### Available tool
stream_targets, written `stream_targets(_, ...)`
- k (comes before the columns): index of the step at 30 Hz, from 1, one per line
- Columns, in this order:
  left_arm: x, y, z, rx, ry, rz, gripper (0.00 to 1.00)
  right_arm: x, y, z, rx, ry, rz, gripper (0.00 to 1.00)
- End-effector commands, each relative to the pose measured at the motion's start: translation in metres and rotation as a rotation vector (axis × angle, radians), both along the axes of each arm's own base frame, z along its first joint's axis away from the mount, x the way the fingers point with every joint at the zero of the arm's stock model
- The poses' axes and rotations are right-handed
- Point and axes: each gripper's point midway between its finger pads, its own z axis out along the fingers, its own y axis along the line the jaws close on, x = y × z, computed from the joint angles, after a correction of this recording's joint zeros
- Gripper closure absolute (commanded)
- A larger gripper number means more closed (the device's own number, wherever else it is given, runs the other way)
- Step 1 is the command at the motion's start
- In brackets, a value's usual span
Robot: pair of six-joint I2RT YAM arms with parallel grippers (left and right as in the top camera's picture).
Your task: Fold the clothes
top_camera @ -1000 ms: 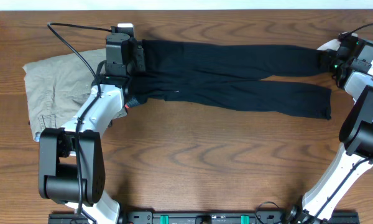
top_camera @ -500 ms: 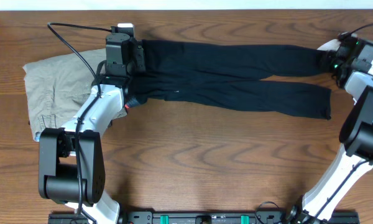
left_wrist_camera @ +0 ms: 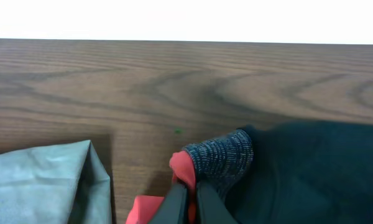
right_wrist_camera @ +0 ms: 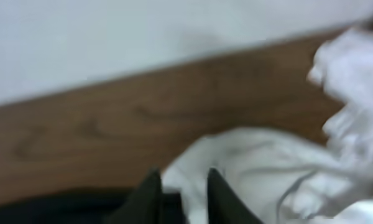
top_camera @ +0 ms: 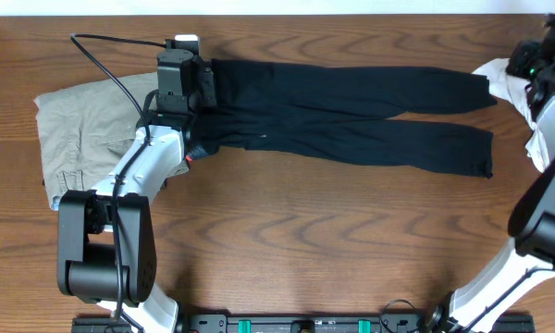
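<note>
Black trousers lay flat along the far side of the desk, waist to the left, legs running right. Left jaws were pinched shut on the ribbed waistband, with red lining showing at the grip.

A crumpled khaki garment lay just beside the waist, partly under the left arm. A black cable crossed above it.

A white cloth was heaped at the far right corner, touching the upper leg's hem.

Right jaws hung over that cloth, clear of the trousers. The wrist view was blurred, but the fingers stood slightly apart with nothing gripped.
</note>
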Motion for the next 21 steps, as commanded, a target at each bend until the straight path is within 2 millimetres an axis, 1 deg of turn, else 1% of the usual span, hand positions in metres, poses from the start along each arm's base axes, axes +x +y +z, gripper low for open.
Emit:
stream_targets(1, 0.003, 0.004, 0.006, 0.007, -0.014, 0.013, 0.94, -0.009, -0.004, -0.076, 0.054, 0.133, -0.013, 0.67)
stream_targets(2, 0.003, 0.004, 0.006, 0.007, -0.014, 0.013, 0.94, -0.009, -0.001, -0.089, 0.070, 0.149, -0.002, 0.65)
stream_targets(4, 0.003, 0.004, 0.006, 0.007, -0.014, 0.013, 0.94, -0.009, 0.004, -0.106, 0.093, 0.167, 0.015, 0.60)
stream_targets(7, 0.003, 0.004, 0.006, 0.007, -0.014, 0.013, 0.94, -0.008, 0.007, -0.120, 0.112, 0.173, 0.034, 0.57)
stream_targets(10, 0.002, 0.004, 0.005, 0.007, -0.014, 0.013, 0.94, -0.008, 0.008, -0.124, 0.116, 0.176, 0.036, 0.55)
stream_targets(13, 0.002, 0.004, 0.005, 0.007, -0.014, 0.013, 0.94, -0.008, 0.009, -0.126, 0.118, 0.179, 0.038, 0.57)
stream_targets(15, 0.002, 0.004, 0.005, 0.007, -0.012, 0.013, 0.94, -0.008, 0.009, -0.126, 0.121, 0.178, 0.041, 0.63)
stream_targets(18, 0.002, 0.004, 0.004, 0.007, -0.010, 0.013, 0.94, -0.007, 0.014, -0.125, 0.138, 0.172, 0.063, 0.76)
stream_targets(21, 0.002, 0.004, 0.004, 0.007, -0.010, 0.013, 0.94, -0.006, 0.019, -0.124, 0.149, 0.163, 0.083, 0.91)
